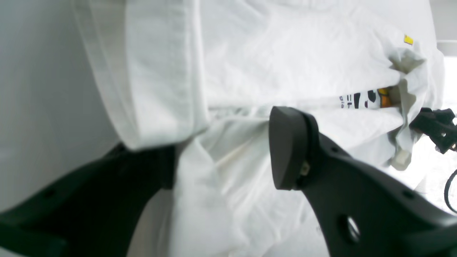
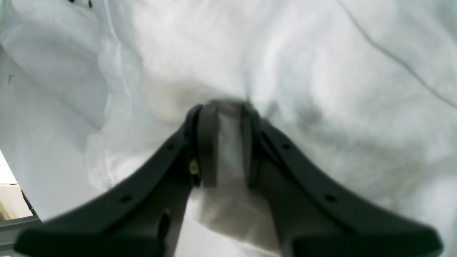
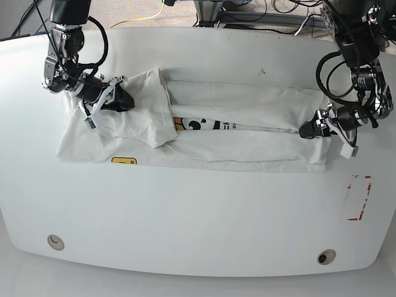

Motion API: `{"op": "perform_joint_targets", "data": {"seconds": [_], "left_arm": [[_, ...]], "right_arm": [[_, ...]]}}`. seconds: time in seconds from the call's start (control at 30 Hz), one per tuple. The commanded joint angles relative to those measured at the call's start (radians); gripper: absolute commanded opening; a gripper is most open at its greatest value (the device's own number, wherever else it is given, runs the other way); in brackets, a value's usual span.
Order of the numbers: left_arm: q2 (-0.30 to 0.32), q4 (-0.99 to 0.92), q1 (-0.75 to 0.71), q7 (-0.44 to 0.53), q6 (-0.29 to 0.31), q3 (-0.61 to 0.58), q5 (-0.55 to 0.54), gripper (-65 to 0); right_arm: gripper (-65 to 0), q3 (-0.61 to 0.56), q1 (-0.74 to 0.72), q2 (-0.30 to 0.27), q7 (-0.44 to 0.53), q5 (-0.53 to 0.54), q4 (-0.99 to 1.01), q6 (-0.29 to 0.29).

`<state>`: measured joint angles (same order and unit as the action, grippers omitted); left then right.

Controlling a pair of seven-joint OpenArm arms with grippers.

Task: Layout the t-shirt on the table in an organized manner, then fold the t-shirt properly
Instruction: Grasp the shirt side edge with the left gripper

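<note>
I am mid-fold: nearest in my right wrist view, my right gripper (image 2: 224, 107) is clamped on a pinch of the t-shirt (image 3: 247, 133), up at the collar-side end, well away from the red-outlined mark (image 3: 357, 197) on the counter (image 3: 198, 235). At the hem end, nearer that mark, my left gripper (image 1: 221, 150) has its jaws apart with cloth lying between them, not pinched, and the shirt lies stretched lengthwise with its long edges turned in toward a narrow strip of print. Next, I judge, the left must close on the hem so both ends can be carried together without the folded edges slipping
</note>
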<state>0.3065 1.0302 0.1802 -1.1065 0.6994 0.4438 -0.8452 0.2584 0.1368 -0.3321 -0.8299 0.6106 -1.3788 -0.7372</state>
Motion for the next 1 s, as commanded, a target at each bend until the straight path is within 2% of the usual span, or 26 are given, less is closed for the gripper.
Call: {"op": "perform_joint_targets", "data": {"seconds": [0.0,0.27,0.33,0.4,0.57,0.63,0.83,0.97], "left_arm": [[-0.005,-0.001,0.011,0.003,-0.001,0.000,-0.001,-29.9],[-0.025,-0.001,0.011,0.029,-0.001,-0.010,0.000,-30.7],[-0.033,0.003,0.011,0.029,-0.001,-0.015,0.000,-32.6],[-0.033,0.003,0.011,0.029,-0.001,-0.015,-0.001,-39.0],[-0.034,0.002,0.011,0.058,-0.001,-0.017,-0.001,-60.3],[-0.034,0.003,0.011,0.062,-0.001,-0.017,0.000,-63.9],[-0.030,0.014,0.011,0.062,-0.001,-0.017,0.000,-64.9],[-0.017,0.104,0.003,0.059,-0.001,-0.017,0.000,-65.0]], "right_arm": [[-52.0,-0.008,0.017,-0.005,-0.124,-0.130,0.019,0.039],[-52.0,-0.008,0.016,-0.005,-0.124,-0.130,0.019,0.039],[-52.0,-0.008,0.014,-0.005,-0.124,-0.130,0.019,0.039],[-52.0,-0.008,0.014,-0.005,-0.124,-0.130,0.019,0.039],[-52.0,-0.008,0.013,-0.006,-0.124,-0.130,0.020,0.039],[-52.0,-0.008,0.013,-0.006,-0.124,-0.130,0.020,0.039],[-52.0,-0.008,0.013,-0.006,-0.124,-0.130,0.020,0.039],[-52.0,-0.008,0.014,-0.006,-0.124,-0.130,0.022,0.039]]}}
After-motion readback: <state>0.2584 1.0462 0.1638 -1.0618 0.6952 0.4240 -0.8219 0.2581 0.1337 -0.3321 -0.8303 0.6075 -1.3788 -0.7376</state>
